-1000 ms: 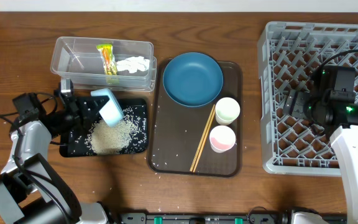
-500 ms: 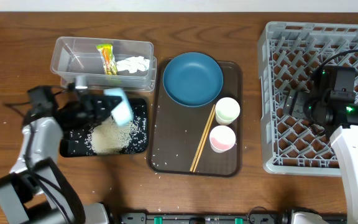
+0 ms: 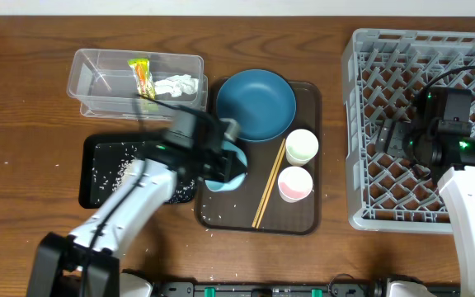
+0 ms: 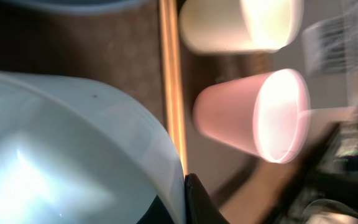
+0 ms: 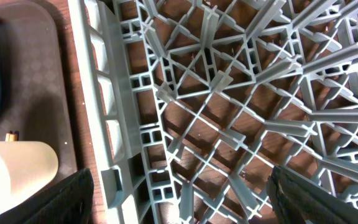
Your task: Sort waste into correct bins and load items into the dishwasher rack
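Observation:
My left gripper [image 3: 218, 157] is shut on the rim of the small pale-blue bowl [image 3: 228, 173] and holds it over the left side of the brown serving tray [image 3: 221, 210]. In the left wrist view the bowl [image 4: 73, 149] fills the left, with the chopsticks [image 4: 169, 81], pink cup [image 4: 260, 115] and pale-green cup [image 4: 241, 25] beyond. White rice [image 3: 126, 169] lies in the black tray [image 3: 93, 194]. The clear tub [image 3: 97, 82] holds the wrapper [image 3: 143, 76] and tissue [image 3: 176, 85]. My right gripper [image 5: 179, 186] is open and empty above the grey rack [image 5: 229, 93].
On the brown serving tray are the dark-blue dish [image 3: 256, 105], pale-green cup [image 3: 302, 147], pink cup [image 3: 295, 183] and chopsticks [image 3: 269, 186]. The grey rack [image 3: 361, 124] stands at the right. Stray rice grains lie on the table and on the serving tray.
My left arm has swung right with the pale-blue bowl, from above the black tray to over the brown serving tray. The rice stays in the black tray. The right arm has not moved.

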Controlling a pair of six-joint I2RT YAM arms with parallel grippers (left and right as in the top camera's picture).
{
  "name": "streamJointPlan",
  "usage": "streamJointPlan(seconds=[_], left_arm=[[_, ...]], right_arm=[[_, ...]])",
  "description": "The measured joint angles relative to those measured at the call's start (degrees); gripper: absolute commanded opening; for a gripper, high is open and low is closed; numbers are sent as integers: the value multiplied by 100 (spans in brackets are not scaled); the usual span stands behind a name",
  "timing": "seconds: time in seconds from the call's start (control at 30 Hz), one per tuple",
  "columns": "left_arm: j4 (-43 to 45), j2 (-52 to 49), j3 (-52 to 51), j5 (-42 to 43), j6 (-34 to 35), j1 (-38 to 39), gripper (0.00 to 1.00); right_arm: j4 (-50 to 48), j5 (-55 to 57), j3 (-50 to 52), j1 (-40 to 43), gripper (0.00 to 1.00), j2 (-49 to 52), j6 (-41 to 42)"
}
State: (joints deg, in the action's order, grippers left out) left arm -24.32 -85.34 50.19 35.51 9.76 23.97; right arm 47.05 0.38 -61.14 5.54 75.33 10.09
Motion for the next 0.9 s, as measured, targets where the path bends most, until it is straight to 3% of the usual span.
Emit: streamJointPlan(seconds=[0.23,0.33,0.4,0.57,0.9], left_arm=[[385,-343,0,-1515,114,815,17],[509,-350,2,-1779,103,857,38],[457,-350,26,-1882,146,855,42],[31,-339,374,-1884,201,855,44],[155,-190,844,-1294,201,1130,45]], right_arm=[[7,-2,0,0,88,-2,0],[9,-2,0,0,87,-2,0],[7,-2,0,0,88,0,0],[7,-4,0,0,89,-2,2],[7,-7,0,0,89,-2,0]])
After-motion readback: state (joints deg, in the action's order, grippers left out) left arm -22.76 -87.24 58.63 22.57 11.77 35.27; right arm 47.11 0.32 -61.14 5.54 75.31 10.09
